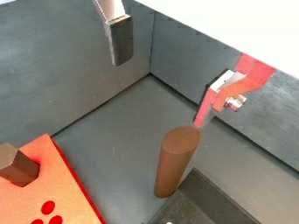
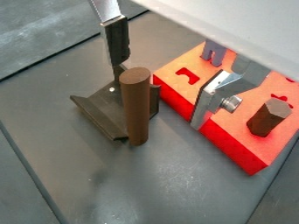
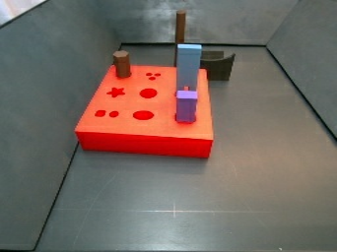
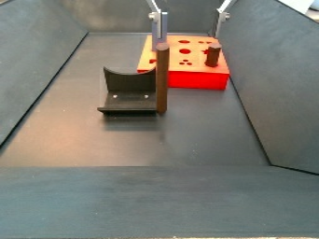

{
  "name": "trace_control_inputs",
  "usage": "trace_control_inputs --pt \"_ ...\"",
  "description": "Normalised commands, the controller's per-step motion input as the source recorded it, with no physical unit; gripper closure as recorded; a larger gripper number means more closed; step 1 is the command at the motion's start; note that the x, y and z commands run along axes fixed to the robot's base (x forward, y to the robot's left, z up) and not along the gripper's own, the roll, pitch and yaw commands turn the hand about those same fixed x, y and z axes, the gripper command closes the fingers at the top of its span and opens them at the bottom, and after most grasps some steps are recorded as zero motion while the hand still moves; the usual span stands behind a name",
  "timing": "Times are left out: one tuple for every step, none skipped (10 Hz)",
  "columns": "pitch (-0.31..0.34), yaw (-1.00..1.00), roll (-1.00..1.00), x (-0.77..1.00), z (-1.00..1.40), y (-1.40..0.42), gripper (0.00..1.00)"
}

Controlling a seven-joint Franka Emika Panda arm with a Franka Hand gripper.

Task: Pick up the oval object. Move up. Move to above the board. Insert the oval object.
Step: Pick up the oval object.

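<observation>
While oval object point(image 2: 136, 105) stands upright beside fixture point(image 2: 103, 112), gripper point(image 2: 166, 63) spread wide above.

Upright brown peg point(image 2: 136, 105) beside red board point(image 2: 233, 131)

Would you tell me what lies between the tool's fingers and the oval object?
Nothing: in a wrist view the open tool is above the oval object, with only air between.

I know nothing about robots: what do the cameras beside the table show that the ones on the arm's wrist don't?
Side views only: the whole top of the red board, with every hole in sight. Wrist views only: the open claw close up, with the dark pad on a finger, holding nothing. Shared: the tall brown oval object standing by the fixture, and the short brown hexagonal prism on the board.
</observation>
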Motion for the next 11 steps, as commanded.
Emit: trace_control_inputs --pt "0.074 -0.13 0.11 0.40 0.00 -0.24 0.00" --pt "0.061 -0.21 0.00 0.70 -0.04 -0.33 0.00" --pt "0.011 -0.29 -0.01 0.69 -0.34 -0.26 0.00" --pt "0.000 -0.41 -0.04 0.64 -0.56 -0.13 0.00" --pt "-0.020 -0.55 -0.16 0.32 -0.69 0.10 0.00" --pt "-0.051 -0.53 -0.29 0.07 -0.45 0.19 0.00" --pt "-0.011 -0.41 -0.35 0.04 -0.38 0.20 0.00" --pt "0.000 -0.30 -0.36 0.09 -0.38 0.15 0.00" --pt "-0.010 -0.22 -0.31 0.01 -0.49 0.05 0.00" --pt "-0.027 0.00 -0.14 0.00 -0.13 0.03 0.00" --pt "0.000 0.00 0.01 0.02 0.00 0.00 0.00"
